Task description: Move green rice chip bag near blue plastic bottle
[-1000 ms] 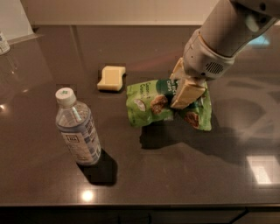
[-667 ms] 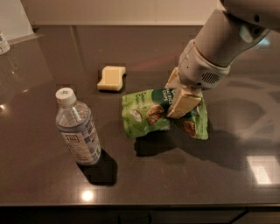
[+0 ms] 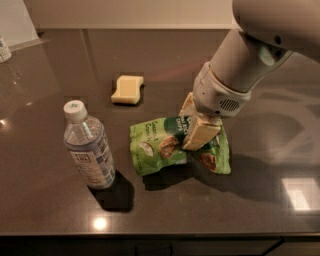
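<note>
The green rice chip bag (image 3: pixel 162 145) is crumpled and held a little above the dark countertop, casting a shadow below it. My gripper (image 3: pixel 195 131) comes down from the upper right and is opening at the middle of the bag, its cream fingers (image 3: pixel 200 134) letting go of the foil. The blue plastic bottle (image 3: pixel 89 148) stands upright at the left, white cap on top, a short gap left of the bag's left edge.
A pale yellow sponge (image 3: pixel 127 89) lies on the counter behind the bag and bottle. The counter's front edge (image 3: pixel 160 234) runs along the bottom. A wall (image 3: pixel 130 12) borders the back.
My gripper has carried the bag toward the front and slightly left, closer to the bottle. The bottle and the sponge have not moved.
</note>
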Motion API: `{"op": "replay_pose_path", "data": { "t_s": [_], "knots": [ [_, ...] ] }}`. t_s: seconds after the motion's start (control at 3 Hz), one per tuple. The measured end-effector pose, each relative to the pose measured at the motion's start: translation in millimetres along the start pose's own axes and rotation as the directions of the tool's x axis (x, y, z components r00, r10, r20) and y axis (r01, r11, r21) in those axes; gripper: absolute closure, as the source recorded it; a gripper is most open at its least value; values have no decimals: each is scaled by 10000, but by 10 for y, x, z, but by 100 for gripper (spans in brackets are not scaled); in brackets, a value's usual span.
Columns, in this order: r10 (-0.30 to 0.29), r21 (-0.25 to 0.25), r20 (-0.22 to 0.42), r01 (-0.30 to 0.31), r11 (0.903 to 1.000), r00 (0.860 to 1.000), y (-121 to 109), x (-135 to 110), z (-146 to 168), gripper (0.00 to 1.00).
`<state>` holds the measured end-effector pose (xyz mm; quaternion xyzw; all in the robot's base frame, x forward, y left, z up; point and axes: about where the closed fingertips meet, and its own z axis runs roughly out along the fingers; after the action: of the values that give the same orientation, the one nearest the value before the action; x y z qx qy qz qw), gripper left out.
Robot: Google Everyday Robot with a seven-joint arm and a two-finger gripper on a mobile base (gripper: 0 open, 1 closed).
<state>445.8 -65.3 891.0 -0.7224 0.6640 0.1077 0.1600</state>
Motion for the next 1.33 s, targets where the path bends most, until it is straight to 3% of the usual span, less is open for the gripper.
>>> {"op": "replay_pose_path", "data": {
  "t_s": [1.0, 1.33],
  "knots": [
    [-172, -495, 157, 180, 9986, 9997, 190, -124, 190, 13],
    [-189, -537, 235, 202, 9984, 9995, 216, -148, 209, 0]
  ]
}}
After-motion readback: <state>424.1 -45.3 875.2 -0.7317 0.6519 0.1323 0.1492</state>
